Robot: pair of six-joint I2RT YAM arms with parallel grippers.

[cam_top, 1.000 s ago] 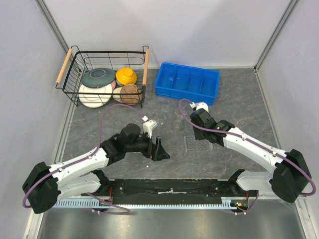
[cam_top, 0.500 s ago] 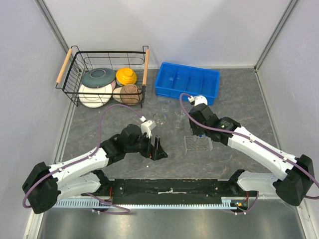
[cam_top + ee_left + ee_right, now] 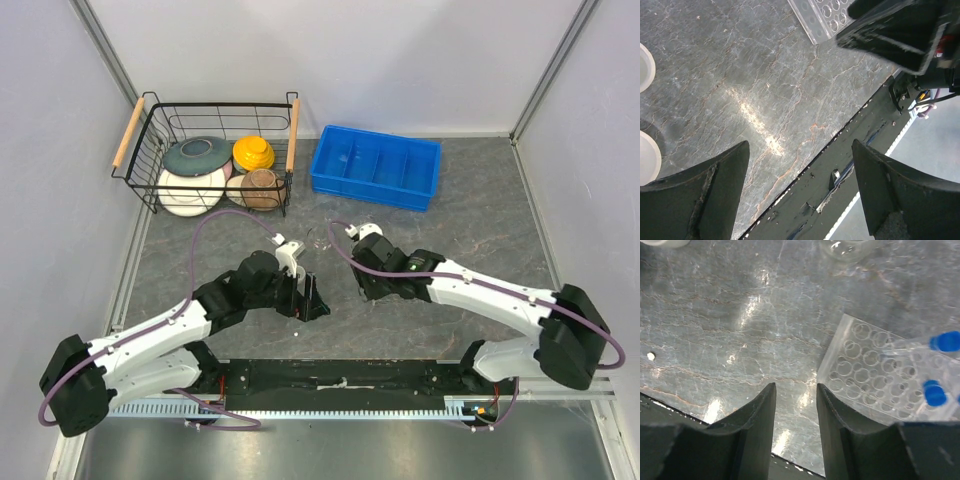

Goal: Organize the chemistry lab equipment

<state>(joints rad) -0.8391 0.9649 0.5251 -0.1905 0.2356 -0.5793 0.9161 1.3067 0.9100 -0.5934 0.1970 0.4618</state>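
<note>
The right claw [image 3: 795, 415] is hovering low over the grey table [image 3: 725, 320], its jaws standing partly apart with only bare table showing between them, so it is gripping nothing. The clear rack [image 3: 867, 367] is lying flat just to the right of that claw, not between the jaws. A short end and one corner are facing the claw, while its long axis is running away to the right. Two blue-capped tubes [image 3: 936, 392] are resting on its far-right part. From overhead the right arm is covering most of the rack. The left claw [image 3: 800, 195] is waiting near the table's front edge, left of the right claw, with its jaws spread wide and empty, and it is sitting farther from the rack. The right arm is moving left, away from the rack.
</note>
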